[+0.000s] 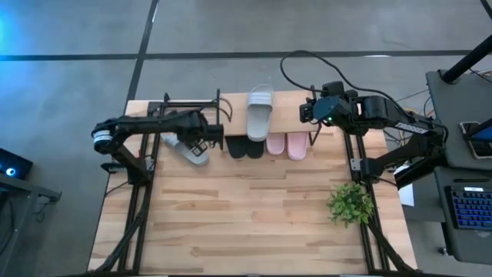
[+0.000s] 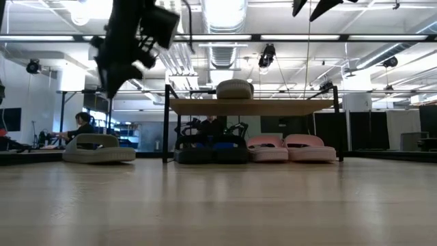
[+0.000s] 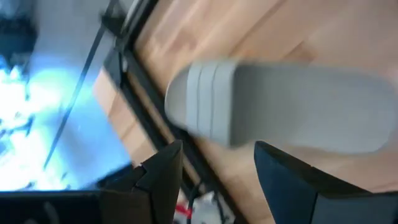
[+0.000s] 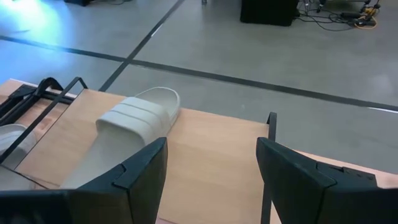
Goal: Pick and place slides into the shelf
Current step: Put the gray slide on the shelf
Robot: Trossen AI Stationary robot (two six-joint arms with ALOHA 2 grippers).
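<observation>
Loose light grey slide (image 1: pixel 187 148) lying flat on the desk (image 1: pixel 246 215), just left of the shelf (image 1: pixel 296 108), partly under the left arm; seen close in the left wrist view (image 3: pixel 273 112), strap end toward the black rail at the desk's left side. Left hand (image 1: pixel 216 132) hovering above and just beside it, fingers (image 3: pixel 158 180) spread apart and grasping nothing; raised well off the desk in the low view (image 2: pixel 133 41).

Probably the step in hand: picking up this last loose slide. Best done by lowering straight down over the strap, one finger each side of it, clenching on the strap rather than on the sole edge, since the foam looks soft and likely to bend. Worth lifting clear of the shelf leg before swinging across. Free space on the plank top beside the other grey slide looks the likely spot.

Shelf contents: second light grey slide (image 1: pixel 260 112) on the plank top, lying lengthwise, also plain in the right wrist view (image 4: pixel 134 134). Lower level: two black slides (image 2: pixel 205 152) side by side, then two pale pink slides (image 2: pixel 290 147) to their right, all heels out toward the desk front.

Right hand (image 1: pixel 308 111) waiting at the shelf's right end above the plank, fingers (image 4: pixel 140 174) wide apart, empty.

Small green plant (image 1: pixel 350 202) standing well apart near the desk's right edge
</observation>
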